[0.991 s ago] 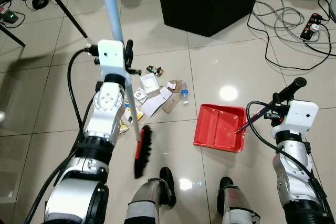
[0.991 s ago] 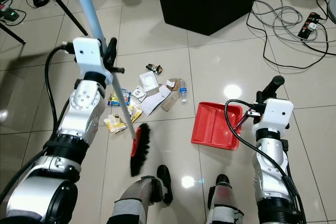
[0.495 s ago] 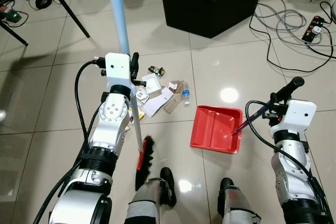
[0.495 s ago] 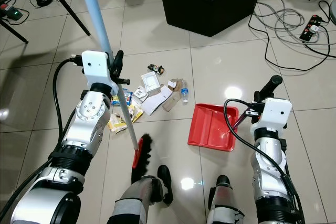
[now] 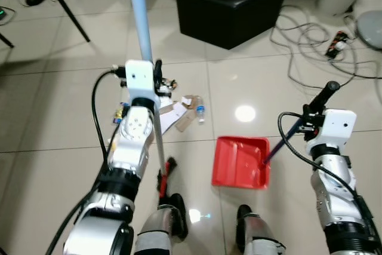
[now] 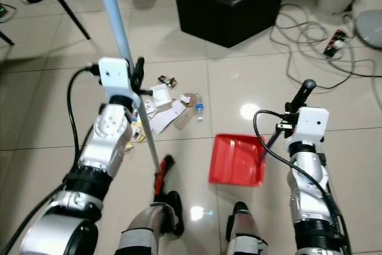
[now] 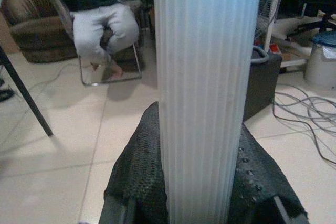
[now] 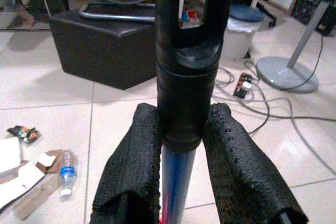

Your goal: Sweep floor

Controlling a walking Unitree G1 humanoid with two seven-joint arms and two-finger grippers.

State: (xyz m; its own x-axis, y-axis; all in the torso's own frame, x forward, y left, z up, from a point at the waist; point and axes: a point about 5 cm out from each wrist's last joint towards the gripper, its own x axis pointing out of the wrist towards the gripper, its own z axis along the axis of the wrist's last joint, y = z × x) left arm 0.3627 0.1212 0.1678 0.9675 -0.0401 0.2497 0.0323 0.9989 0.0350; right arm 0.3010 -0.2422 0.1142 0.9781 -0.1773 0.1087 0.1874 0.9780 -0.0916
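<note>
My left gripper (image 5: 156, 76) is shut on the pale blue broom handle (image 5: 138, 13); its black fingers (image 7: 134, 177) clamp the ribbed pole (image 7: 202, 93). The broom's red and black head (image 5: 165, 177) rests on the floor near my feet. A litter pile (image 5: 179, 108) of cardboard scraps, wrappers and a small plastic bottle (image 5: 200, 114) lies just beyond the head. My right gripper (image 5: 319, 101) is shut on the dark handle (image 8: 186, 103) of the red dustpan (image 5: 240, 163), which sits flat on the tiles to the right of the litter.
A black ottoman (image 5: 230, 4) stands beyond the litter. Cables (image 5: 310, 46) and a power strip (image 5: 334, 45) sprawl at the back right, near a fan base (image 8: 286, 74) and a white bin (image 8: 239, 32). A person sits on a chair (image 7: 100, 30) farther off. Tripod legs (image 5: 59, 4) stand at the back left.
The whole view has shifted, so the camera moved. The broom head has drawn closer to my feet, and the dustpan sits slightly nearer too. Both grips are unchanged.
</note>
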